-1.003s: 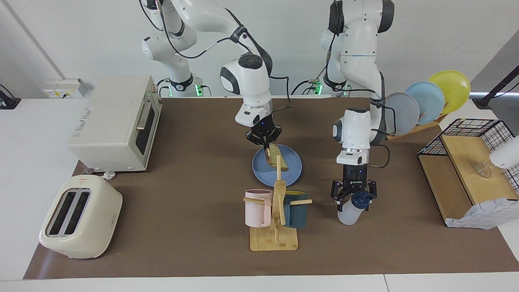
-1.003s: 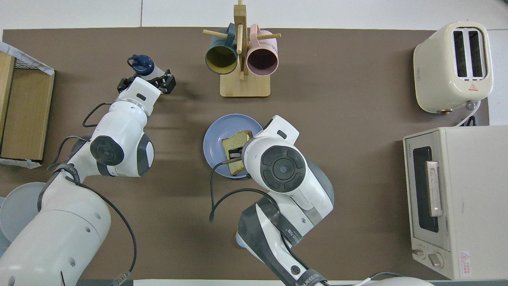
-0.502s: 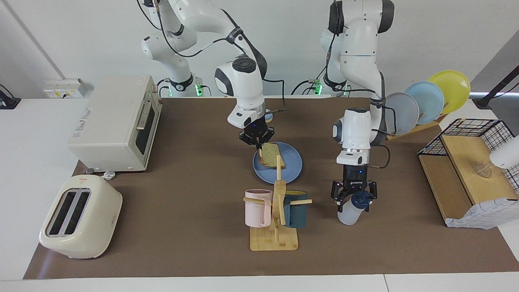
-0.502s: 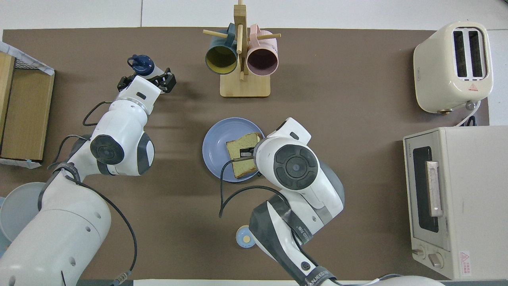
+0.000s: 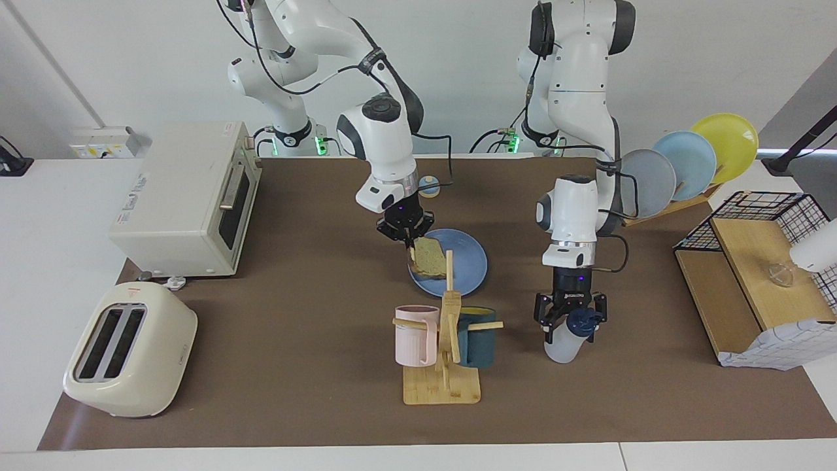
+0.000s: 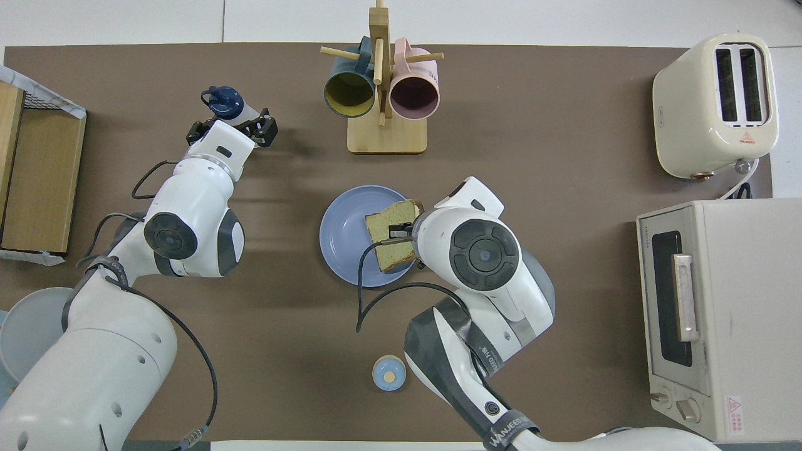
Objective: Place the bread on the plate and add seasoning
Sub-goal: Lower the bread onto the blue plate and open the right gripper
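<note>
The right gripper (image 5: 410, 243) was over the edge of the plate (image 5: 472, 265) toward the right arm's end of the counter, its jaws pinching the bread (image 5: 428, 259), which hung tilted over the plate. The left gripper (image 5: 570, 322) was at the seasoning bottle (image 5: 563, 343), beside the mug rack (image 5: 444, 366), its jaws spread around the bottle's white body.

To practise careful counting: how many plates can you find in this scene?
4. A medium-blue plate lies flat mid-table beneath the bread. Three stand in a rack at the left arm's end: grey-blue plate, light-blue plate, yellow plate. None seem hidden.
</note>
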Controlling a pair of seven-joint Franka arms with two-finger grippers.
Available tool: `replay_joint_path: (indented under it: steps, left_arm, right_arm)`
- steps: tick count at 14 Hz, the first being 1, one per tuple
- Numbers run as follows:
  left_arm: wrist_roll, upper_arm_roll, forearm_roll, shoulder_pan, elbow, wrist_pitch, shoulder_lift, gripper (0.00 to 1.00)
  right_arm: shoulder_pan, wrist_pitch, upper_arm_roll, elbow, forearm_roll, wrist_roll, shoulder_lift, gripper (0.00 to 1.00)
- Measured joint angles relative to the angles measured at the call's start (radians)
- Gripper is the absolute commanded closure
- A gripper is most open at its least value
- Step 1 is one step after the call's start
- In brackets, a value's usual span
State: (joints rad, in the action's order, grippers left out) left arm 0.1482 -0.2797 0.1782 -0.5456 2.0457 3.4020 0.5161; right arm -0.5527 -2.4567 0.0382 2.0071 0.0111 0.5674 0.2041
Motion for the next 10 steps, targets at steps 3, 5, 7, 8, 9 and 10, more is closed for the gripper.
replay_joint_path:
  steps: [3,5,7,8,9,10]
  left_arm:
    - [0.000,-0.001,0.001,0.000,-0.001,0.000,0.000,0.38]
    - [0.001,-0.002,0.002,0.001,-0.002,0.000,0.000,0.54]
    - [0.001,-0.003,0.002,0.001,-0.004,0.002,0.000,0.79]
    - [0.001,-0.003,0.003,0.001,-0.004,0.002,0.000,0.91]
    - [0.001,-0.003,0.003,0.001,-0.005,0.002,0.000,1.00]
    - [0.002,-0.004,0.003,0.002,-0.005,0.002,0.000,1.00]
  right_arm:
    - [0.003,0.000,0.000,0.009,0.000,0.000,-0.001,0.50]
    - [0.003,0.000,0.003,0.016,0.000,0.000,-0.001,0.49]
    - [0.003,0.000,0.003,0.017,0.000,0.000,-0.001,0.43]
    - [0.004,-0.001,0.003,0.017,0.000,0.000,-0.001,0.42]
    - [0.008,-0.006,0.003,0.016,0.000,0.000,-0.001,0.41]
    - [0.015,-0.017,0.002,0.013,0.000,0.000,-0.002,0.40]
